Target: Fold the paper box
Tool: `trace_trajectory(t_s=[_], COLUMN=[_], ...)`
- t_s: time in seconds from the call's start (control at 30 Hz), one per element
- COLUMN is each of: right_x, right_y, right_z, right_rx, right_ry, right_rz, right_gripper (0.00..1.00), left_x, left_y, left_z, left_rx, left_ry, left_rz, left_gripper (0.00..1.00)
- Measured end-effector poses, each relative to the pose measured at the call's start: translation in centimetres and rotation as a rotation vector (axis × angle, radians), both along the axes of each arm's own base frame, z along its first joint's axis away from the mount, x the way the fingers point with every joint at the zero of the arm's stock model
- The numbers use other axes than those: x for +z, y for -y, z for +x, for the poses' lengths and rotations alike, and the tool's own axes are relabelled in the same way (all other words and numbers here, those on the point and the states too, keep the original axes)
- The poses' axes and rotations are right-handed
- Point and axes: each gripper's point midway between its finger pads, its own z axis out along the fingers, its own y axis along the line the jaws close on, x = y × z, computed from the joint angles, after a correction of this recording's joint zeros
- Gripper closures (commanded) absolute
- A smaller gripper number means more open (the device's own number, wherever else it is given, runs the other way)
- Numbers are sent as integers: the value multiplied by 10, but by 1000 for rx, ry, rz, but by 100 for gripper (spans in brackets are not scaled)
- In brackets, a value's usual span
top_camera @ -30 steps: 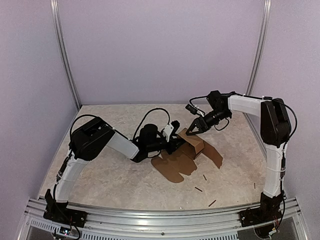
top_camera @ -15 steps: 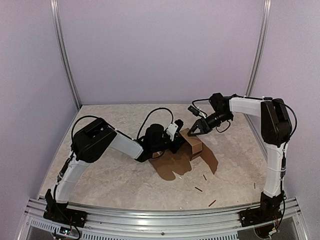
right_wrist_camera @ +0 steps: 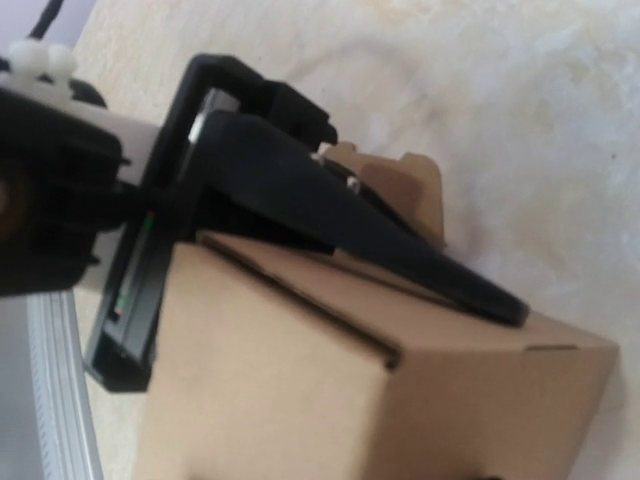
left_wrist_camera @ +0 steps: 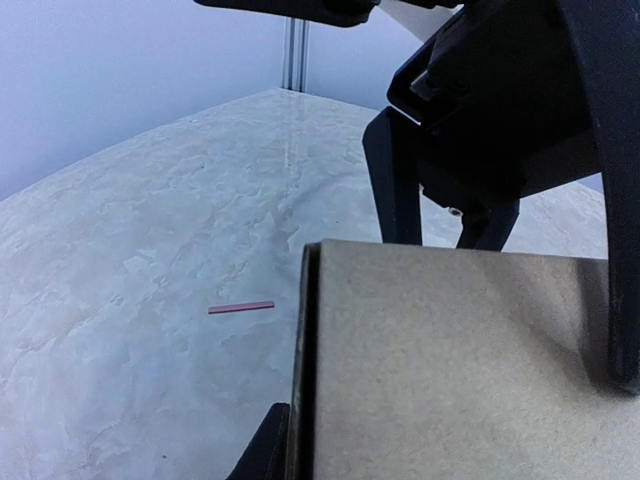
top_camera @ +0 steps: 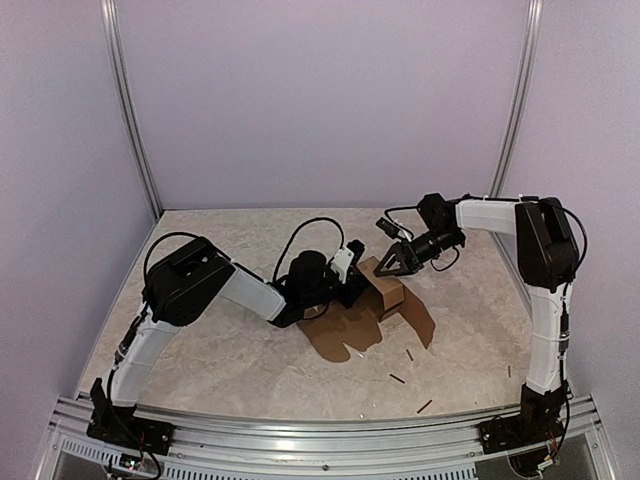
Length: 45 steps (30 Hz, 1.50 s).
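Note:
The paper box point(top_camera: 387, 287) is brown cardboard, partly folded into a small block at the table's middle, with flat flaps point(top_camera: 350, 332) spread toward the front. My left gripper point(top_camera: 352, 283) is shut on the block from the left. In the left wrist view the box point(left_wrist_camera: 450, 360) fills the lower right, with a finger point(left_wrist_camera: 262, 458) at its left edge. My right gripper point(top_camera: 388, 263) stands at the block's far top edge, fingers point(left_wrist_camera: 395, 180) apart and holding nothing. In the right wrist view the box point(right_wrist_camera: 280, 380) fills the lower part of the frame with the left gripper's black finger point(right_wrist_camera: 400, 250) lying across it.
Several small dark sticks point(top_camera: 397, 378) lie on the marbled table point(top_camera: 220, 350) in front of the box; one more point(left_wrist_camera: 240, 307) shows beside it. An aluminium rail point(top_camera: 300, 440) runs along the near edge. Purple walls enclose the table.
The box block has turned slightly, and its right flap has swung nearer. My right gripper has moved down a little against the block's far edge.

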Motion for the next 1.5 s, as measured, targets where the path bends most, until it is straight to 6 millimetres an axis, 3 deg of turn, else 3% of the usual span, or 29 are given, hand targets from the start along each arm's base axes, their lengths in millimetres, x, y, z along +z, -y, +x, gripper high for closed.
trace_trajectory(t_s=[0.37,0.67,0.87,1.0,1.23,1.5], right_x=[0,1,4,5,4,5], right_y=[3,6,3,2,-3,-3], right_z=[-1,2,-1,-7,-21,-27], right_rx=[-5,-15,-7,-2,15,16], right_ry=[-24,-34,-61,-94,-155,-204], right_rz=[12,78,121,140,143,157], right_gripper=[33,31,30,30,30,30], left_x=[-1,-2,-2,-2,0,0], left_y=[5,1,-12,-19,-16,-5], left_z=[1,15,15,11,7,2], left_rx=[-27,223,283,296,214,90], left_ry=[12,-35,-53,-45,-46,-15], left_rz=[-3,2,-33,-54,-75,-70], left_gripper=[81,85,89,70,73,63])
